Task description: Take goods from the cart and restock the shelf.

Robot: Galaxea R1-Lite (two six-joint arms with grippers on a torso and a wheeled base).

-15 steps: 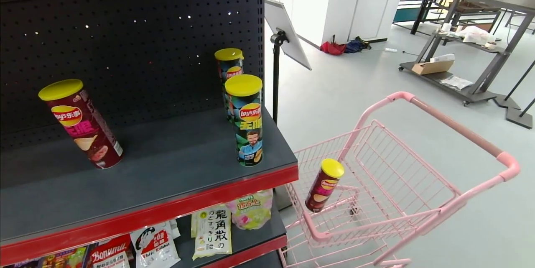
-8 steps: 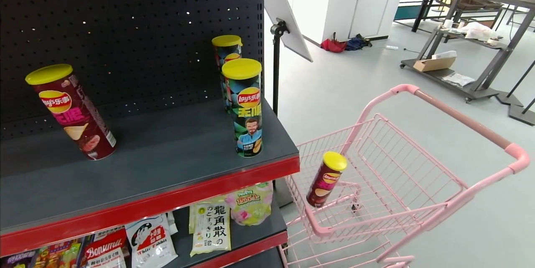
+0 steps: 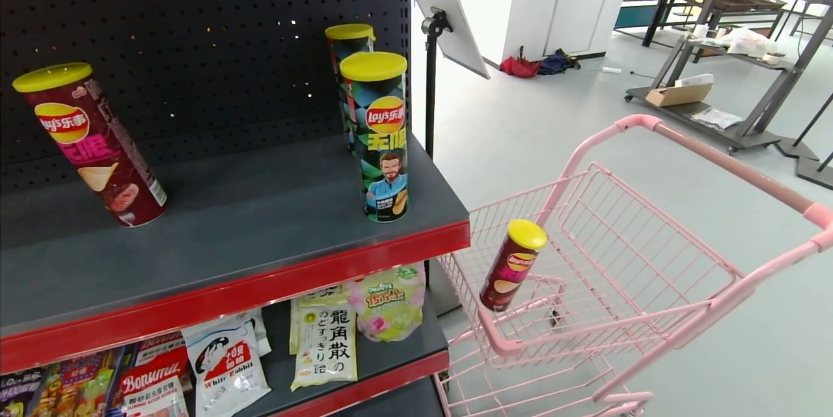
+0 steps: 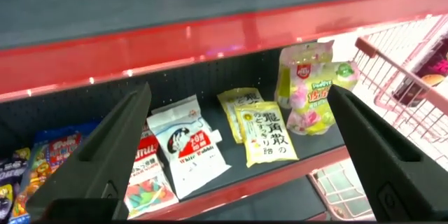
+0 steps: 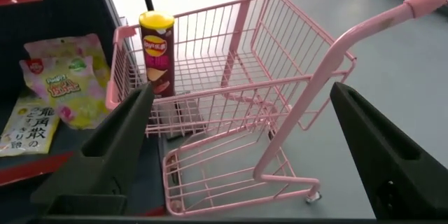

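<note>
A pink wire cart (image 3: 716,163) stands on the floor to the right of the shelf. One maroon chip can with a yellow lid (image 3: 511,265) leans in the basket's near left corner, also seen upright (image 5: 157,52) inside the cart (image 5: 308,91). On the dark upper shelf (image 3: 260,209) stand a maroon can (image 3: 88,144) at the left and a green-blue can (image 3: 384,137) at the right edge, with another can (image 3: 348,40) behind it. My left gripper (image 4: 238,154) is open, facing the lower shelf. My right gripper (image 5: 238,154) is open, facing the cart.
Snack bags (image 3: 325,345) fill the lower shelf, among them a green-pink pouch (image 4: 311,87). A white board on a black pole (image 3: 431,79) stands just behind the shelf's right end. Metal racks (image 3: 722,111) stand far right, with open grey floor between.
The whole head view has shifted, so the camera moved: shelf cans sit higher in the picture and more of the lower shelf shows. Cans and cart stay put.
</note>
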